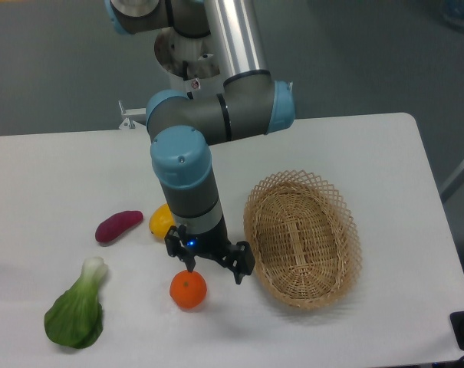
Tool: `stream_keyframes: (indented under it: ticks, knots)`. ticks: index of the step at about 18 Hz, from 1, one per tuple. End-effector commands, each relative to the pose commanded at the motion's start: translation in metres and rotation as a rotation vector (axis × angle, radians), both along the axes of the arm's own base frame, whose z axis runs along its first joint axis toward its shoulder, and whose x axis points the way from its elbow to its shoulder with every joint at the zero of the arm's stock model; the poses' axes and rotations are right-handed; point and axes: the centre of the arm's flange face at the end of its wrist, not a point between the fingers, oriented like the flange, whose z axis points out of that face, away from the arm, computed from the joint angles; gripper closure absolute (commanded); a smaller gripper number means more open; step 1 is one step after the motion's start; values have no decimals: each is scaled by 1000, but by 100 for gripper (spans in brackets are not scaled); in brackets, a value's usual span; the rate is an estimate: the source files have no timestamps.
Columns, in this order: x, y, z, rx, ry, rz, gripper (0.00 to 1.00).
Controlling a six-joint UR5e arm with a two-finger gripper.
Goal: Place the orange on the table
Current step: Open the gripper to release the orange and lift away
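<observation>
The orange [188,290] is small, round and bright, and rests on the white table [370,146] near the front edge. My gripper [208,264] points down above it. Its jaws are spread apart and hold nothing. The left finger is over the top of the orange, and the right finger [242,264] stands free to the right of it. I cannot tell whether the left finger touches the fruit.
An oval wicker basket [303,239] lies right of the gripper. A yellow fruit [159,220] is partly hidden behind the arm, with a purple sweet potato [118,226] to its left. A green bok choy [77,308] lies at the front left.
</observation>
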Motion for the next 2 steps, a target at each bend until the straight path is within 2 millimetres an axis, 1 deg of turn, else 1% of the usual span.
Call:
stream_keyframes:
  ticks: [2]
  knots:
    - [-1, -3, 3, 4, 2, 1, 0]
